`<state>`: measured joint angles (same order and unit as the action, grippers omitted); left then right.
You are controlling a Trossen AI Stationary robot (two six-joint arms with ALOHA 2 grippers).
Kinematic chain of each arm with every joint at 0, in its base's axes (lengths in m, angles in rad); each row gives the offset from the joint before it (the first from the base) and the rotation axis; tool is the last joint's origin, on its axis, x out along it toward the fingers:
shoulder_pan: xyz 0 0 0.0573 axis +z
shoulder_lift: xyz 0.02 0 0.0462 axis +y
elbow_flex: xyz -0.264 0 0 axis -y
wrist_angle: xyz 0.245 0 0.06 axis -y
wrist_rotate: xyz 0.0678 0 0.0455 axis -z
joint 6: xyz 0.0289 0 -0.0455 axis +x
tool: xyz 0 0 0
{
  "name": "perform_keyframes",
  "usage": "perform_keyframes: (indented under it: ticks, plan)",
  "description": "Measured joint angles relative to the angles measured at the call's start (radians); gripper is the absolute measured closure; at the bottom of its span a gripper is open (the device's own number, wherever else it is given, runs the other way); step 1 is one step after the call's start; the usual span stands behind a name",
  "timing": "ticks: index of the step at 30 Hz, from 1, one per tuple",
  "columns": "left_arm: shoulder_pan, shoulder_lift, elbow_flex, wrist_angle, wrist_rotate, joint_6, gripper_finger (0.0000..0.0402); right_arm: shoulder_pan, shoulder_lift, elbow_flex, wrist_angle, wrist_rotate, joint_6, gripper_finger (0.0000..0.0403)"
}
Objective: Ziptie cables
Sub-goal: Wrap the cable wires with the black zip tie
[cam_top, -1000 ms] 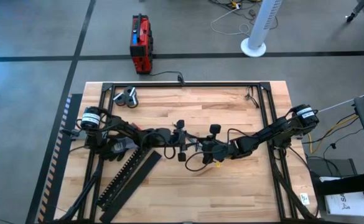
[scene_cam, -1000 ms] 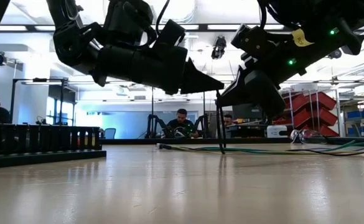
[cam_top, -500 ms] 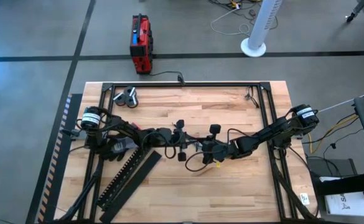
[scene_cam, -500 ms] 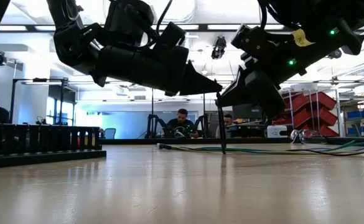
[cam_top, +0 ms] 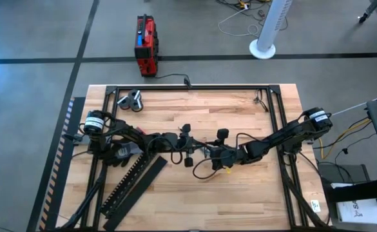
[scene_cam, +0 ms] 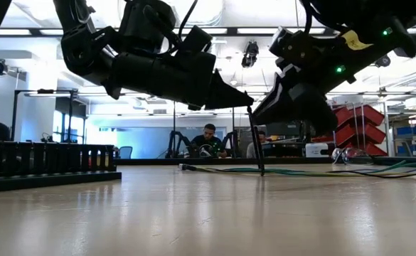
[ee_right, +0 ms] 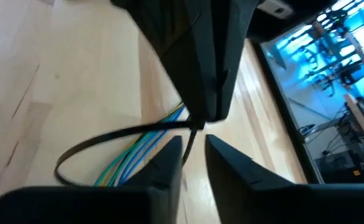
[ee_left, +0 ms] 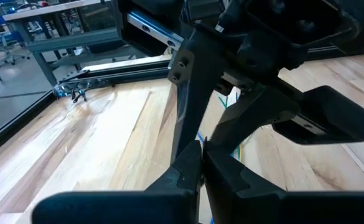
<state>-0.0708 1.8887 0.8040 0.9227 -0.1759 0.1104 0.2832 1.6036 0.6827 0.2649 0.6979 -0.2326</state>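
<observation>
Both hands are meeting mid-counter. The left hand point(ee_left: 200, 163) is pinching a thin black tie point(scene_cam: 255, 142); the right hand point(ee_right: 193, 152), fingers slightly apart, is waiting beside its loop. The cables point(ee_right: 141, 151), lying beneath on the counter point(cam_top: 240, 109), look light and floppy; grip them bunched. Beyond, the black duct point(cam_top: 131, 179) is crowding the left side.

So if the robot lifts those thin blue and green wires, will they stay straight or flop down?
Probably flop. The thin blue and green wires lie limp and gently curved along the wooden table, so the ends would likely droop. They look light, and the thin black zip-tie strip looping over them seems bendy too.
</observation>
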Motion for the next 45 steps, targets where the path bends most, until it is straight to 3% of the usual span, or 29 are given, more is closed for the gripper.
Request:
perform_keyframes:
  ticks: [6,11,19,35,40,45]
  plan:
    - [0.000,0.000,0.000,0.001,0.000,-0.004,0.0402,0.000,-0.060,0.000,-0.088,-0.010,0.079,0.0276]
    - [0.000,0.000,0.000,0.002,0.002,-0.006,0.0402,0.000,-0.089,0.000,-0.043,-0.146,0.080,0.0264]
    - [-0.001,0.000,-0.001,0.016,0.007,-0.015,0.0401,-0.011,-0.064,-0.001,-0.010,-0.163,0.154,0.0297]
    - [-0.001,0.000,-0.001,0.028,0.047,-0.029,0.0401,-0.018,-0.075,-0.001,0.029,-0.167,0.134,0.0372]
    - [0.000,0.000,-0.003,0.054,0.052,-0.089,0.0401,-0.024,-0.070,-0.001,0.026,-0.161,0.168,0.0390]
    - [0.001,0.002,-0.004,0.066,0.053,-0.275,0.0401,-0.024,-0.057,-0.003,0.032,-0.156,0.210,0.0394]
